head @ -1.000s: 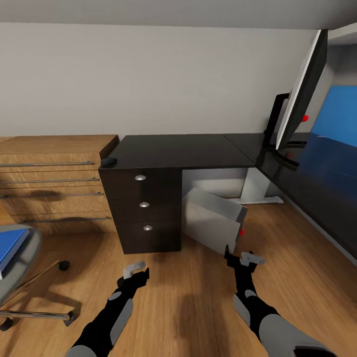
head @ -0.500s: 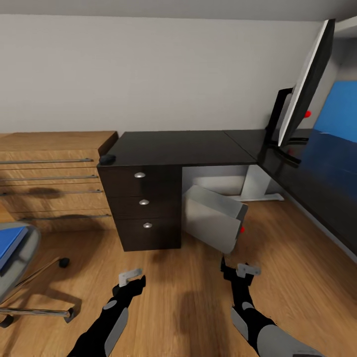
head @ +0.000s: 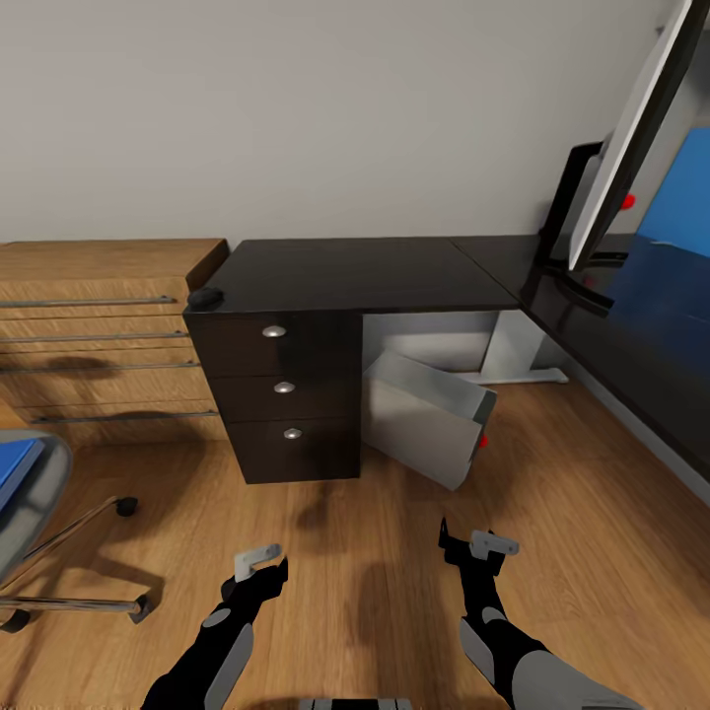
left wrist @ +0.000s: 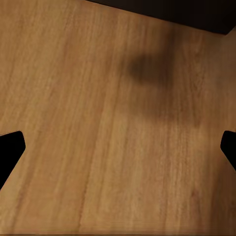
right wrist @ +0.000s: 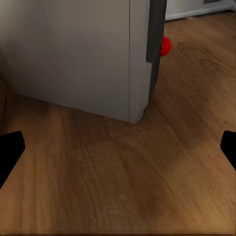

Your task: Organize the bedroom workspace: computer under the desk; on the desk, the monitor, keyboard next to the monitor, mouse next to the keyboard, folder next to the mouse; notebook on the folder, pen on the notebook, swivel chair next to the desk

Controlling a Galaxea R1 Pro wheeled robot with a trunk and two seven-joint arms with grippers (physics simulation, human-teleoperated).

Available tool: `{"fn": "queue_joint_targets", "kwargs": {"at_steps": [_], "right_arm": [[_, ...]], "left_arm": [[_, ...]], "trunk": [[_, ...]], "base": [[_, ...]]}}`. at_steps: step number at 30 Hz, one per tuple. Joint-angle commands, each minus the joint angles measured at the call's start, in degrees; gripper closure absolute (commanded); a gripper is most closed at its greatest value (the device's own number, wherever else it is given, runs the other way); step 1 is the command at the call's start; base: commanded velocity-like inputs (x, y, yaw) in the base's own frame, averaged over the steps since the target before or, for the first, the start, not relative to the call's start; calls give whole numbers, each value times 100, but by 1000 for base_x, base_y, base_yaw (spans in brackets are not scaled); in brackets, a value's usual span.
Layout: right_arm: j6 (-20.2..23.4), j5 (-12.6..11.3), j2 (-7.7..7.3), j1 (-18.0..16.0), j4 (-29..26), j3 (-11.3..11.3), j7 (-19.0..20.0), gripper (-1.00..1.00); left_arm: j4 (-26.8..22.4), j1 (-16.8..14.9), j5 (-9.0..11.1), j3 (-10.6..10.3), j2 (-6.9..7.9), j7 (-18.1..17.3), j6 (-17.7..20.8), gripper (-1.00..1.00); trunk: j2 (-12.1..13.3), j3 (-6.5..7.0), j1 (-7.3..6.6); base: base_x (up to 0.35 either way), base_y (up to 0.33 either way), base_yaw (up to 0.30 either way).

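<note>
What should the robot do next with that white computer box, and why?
Probably reach the right gripper forward to the computer and nudge it further under the desk. The tower sits angled on the floor, partly out from beneath the desktop, beside the drawers. Both grippers are open and empty, and the right one points at its near corner.

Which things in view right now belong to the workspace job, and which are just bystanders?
Job: computer on the floor under the desk; mouse at the desk's corner; monitor on the desk; swivel chair holding the folder.

Bystanders: wooden drawer chest; blue wall panel.
</note>
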Motion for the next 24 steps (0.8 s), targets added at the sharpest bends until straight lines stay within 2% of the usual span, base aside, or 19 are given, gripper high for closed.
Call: {"fn": "queue_joint_targets", "kwargs": {"at_steps": [1,24], "right_arm": [[-27,-20,1,-3,4,-27,23,-100],[-69,-20,17,-3,-47,-14,7,-100]], "left_arm": [[-11,-1,49,-25,6,46,23,-100],[-13,0,35,-43,0,78,18,-100]], "trunk": [[-4,-27,1],[-34,-537,60]], "base": [[0,0,0],[0,0,0]]}}
